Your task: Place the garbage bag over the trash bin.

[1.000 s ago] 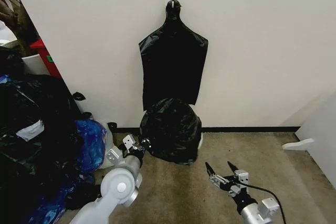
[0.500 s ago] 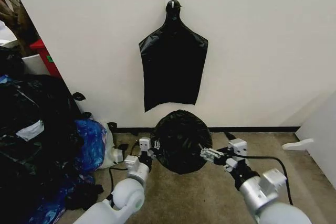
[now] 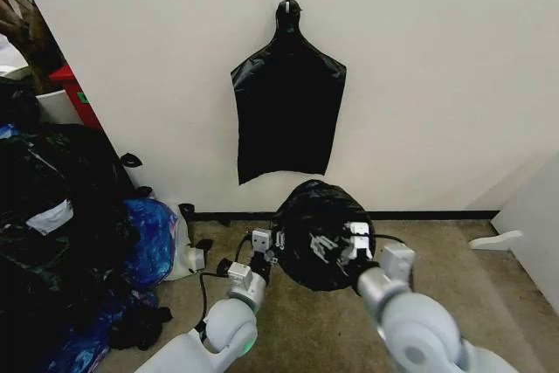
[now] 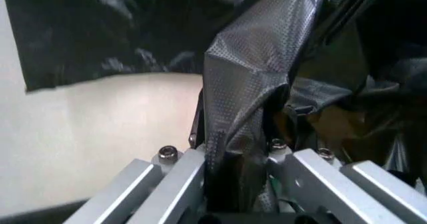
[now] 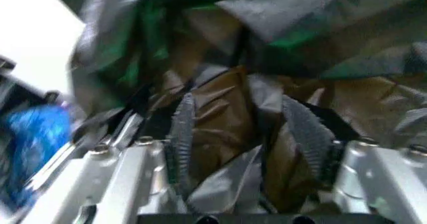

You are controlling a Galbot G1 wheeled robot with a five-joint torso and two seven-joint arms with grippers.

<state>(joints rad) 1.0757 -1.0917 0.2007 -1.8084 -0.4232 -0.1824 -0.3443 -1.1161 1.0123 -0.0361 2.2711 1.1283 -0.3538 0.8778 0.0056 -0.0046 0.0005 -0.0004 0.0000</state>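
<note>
Garbage bag (image 3: pixel 319 231) thin glossy crinkled black plastic; left gripper (image 4: pixel 233 181) brushed metal.

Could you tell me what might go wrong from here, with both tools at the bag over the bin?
1. The left tool is shut on a thin fold of the bag; a hard pull could tear the film or let it slip out.
2. The right tool is open with crumpled film between its fingers, so it may close on a loose bunch, not the edge.
3. The bag hides the bin, so its rim is hard to find.
</note>
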